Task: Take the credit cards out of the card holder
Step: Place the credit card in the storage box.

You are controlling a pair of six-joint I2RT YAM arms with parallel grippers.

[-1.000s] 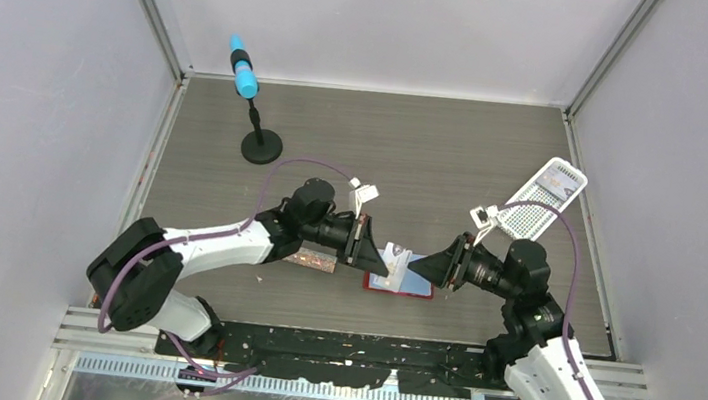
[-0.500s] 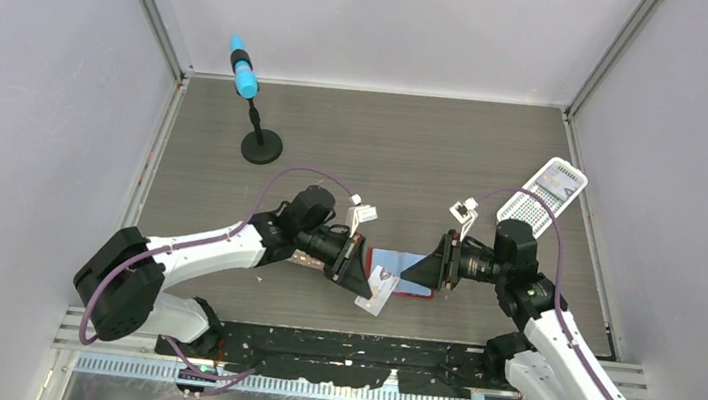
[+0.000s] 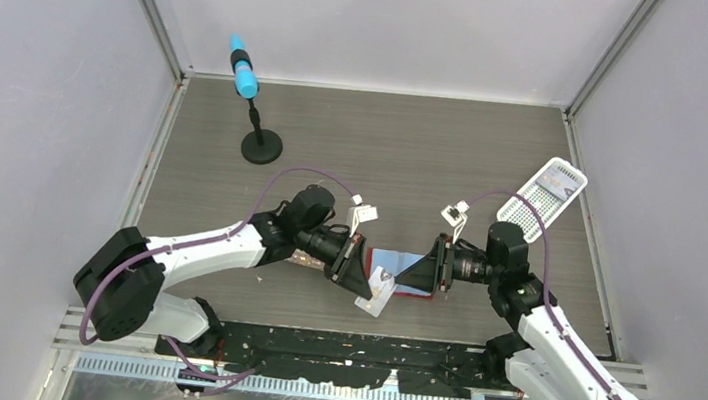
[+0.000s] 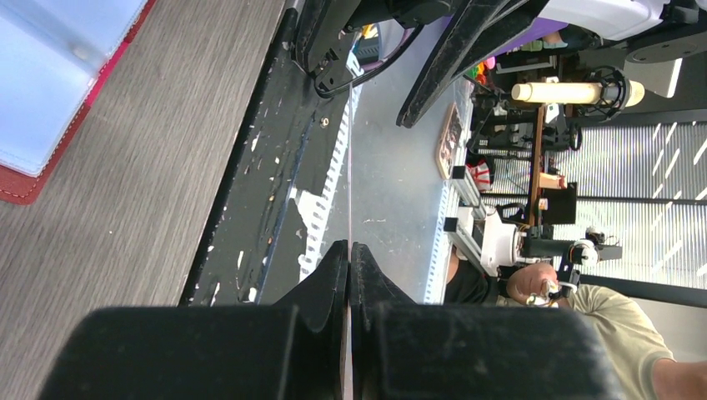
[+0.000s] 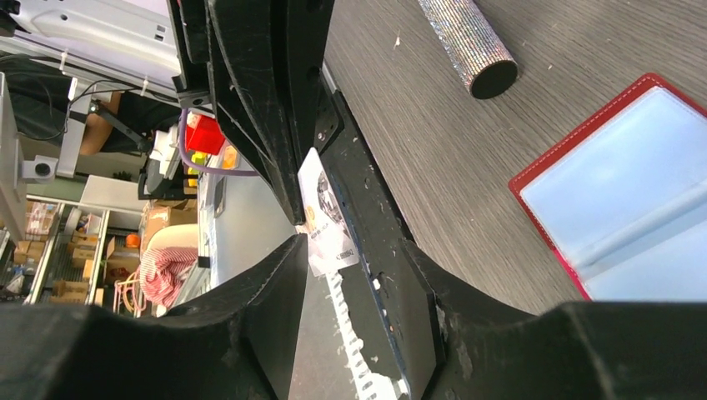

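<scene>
Where bounded by the pale left wall, leaves a strip of bare grey wood-grain table (image 3: 201,183) beside a black stand (image 3: 260,146) with a blue top. Further right, finds the left gripper (image 3: 366,284) clamped fully shut on one pale credit card (image 3: 375,295), pinched edge-on, close to the black near rail (image 3: 314,341). Partly hides a glittery tube (image 5: 467,42) under that arm. Places the red card holder (image 3: 393,262) open and flat just right of the card, blue pockets up. Sets the right gripper (image 3: 425,272) above the holder's right part, jaws apart, gripping nothing. Offers wide bare tabletop behind both arms, up to the back wall. Ends with a white perforated basket (image 3: 544,194) near the right wall.
</scene>
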